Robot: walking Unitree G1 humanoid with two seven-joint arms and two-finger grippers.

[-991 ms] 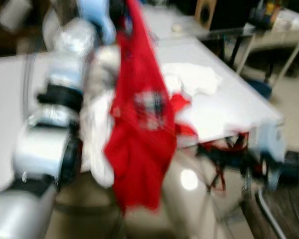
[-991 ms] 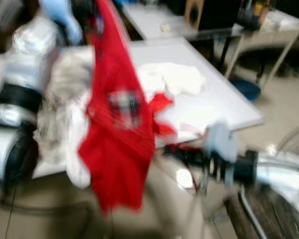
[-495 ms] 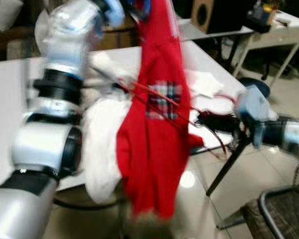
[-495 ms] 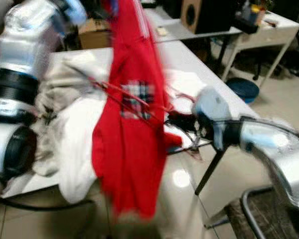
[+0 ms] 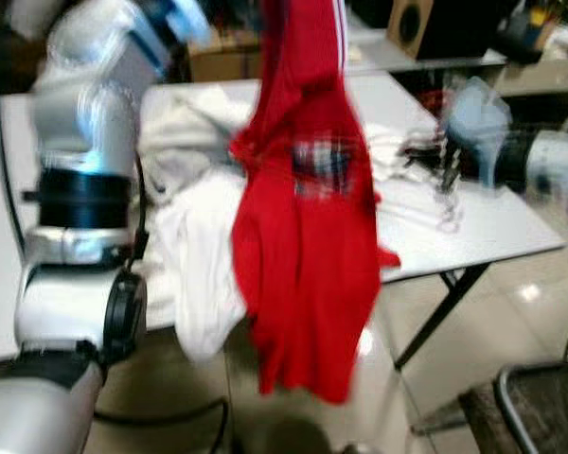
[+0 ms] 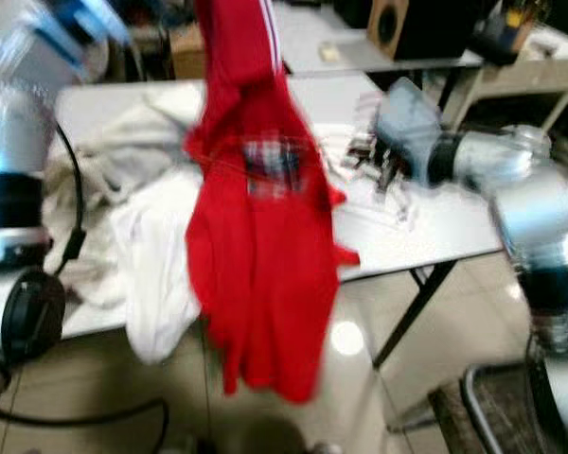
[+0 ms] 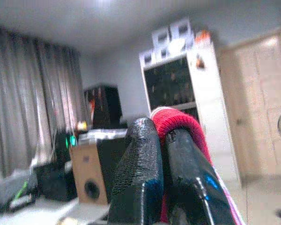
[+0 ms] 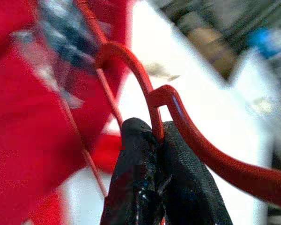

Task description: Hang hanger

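A red shirt [image 5: 308,246] with a plaid chest patch hangs in front of me, over the front edge of the white table [image 5: 511,232]. My left gripper [image 7: 161,145] is raised high and shut on the shirt's red collar [image 7: 180,124]. My right gripper [image 8: 154,136] is shut on a red hanger [image 8: 152,101], gripping it just below the hook. In the eye views that right gripper [image 6: 369,151] is blurred and hovers over the table just right of the shirt, at chest-patch height. The hanger's wire runs towards the shirt.
A pile of white clothes [image 5: 194,236] lies on the table and droops over its front edge behind the shirt. A speaker [image 5: 412,24] and another table [image 5: 549,71] stand at the back right. A black wire chair [image 5: 535,407] is at the lower right on the tiled floor.
My right arm has moved the hanger from in front of the table edge to over the table beside the shirt. The view has also shifted. The left gripper still holds the shirt up.
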